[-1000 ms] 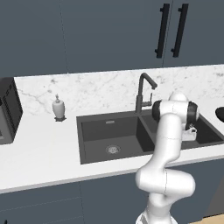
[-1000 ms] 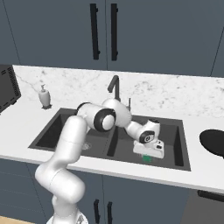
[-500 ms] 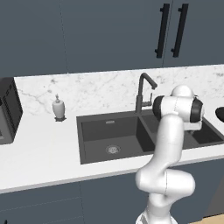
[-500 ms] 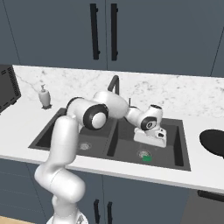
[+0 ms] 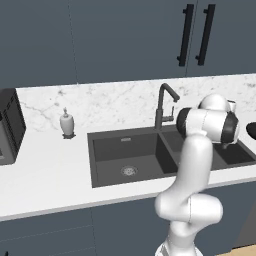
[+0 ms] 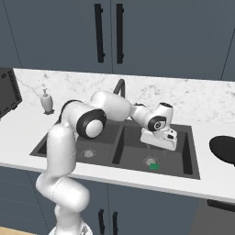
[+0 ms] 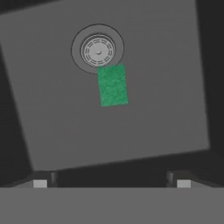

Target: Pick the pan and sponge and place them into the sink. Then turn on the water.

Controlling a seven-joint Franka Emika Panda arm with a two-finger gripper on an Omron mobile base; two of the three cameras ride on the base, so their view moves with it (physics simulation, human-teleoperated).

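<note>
the sponge (image 7: 113,85) is seen lying flat on the floor of the right basin of the sink (image 6: 189,151), green face up, one end overlapping the rim of the round drain (image 7: 98,50). in the right base view the sponge (image 6: 154,165) is found near the front wall of that basin, just beside the drain.

the gripper (image 6: 158,148) is held above the right basin, clear of the sponge, pointing down. its jaws are spread wide with nothing between them; in the hand view the two fingertips (image 7: 40,183) are seen far apart at the lower corners, the sponge well below them.

the pan (image 6: 224,149) is noted on the counter (image 6: 215,181) to the right of the sink, partly cut by the picture edge; its handle cannot be made out. in the left base view a dark sliver of the pan (image 5: 251,130) is seen at the right edge.

the faucet (image 5: 163,103) stands behind the divider between the basins; no stream is seen from it. the left basin (image 5: 125,155) holds only its drain. a soap dispenser (image 5: 66,123) stands on the counter left of the sink, near the backsplash.
</note>
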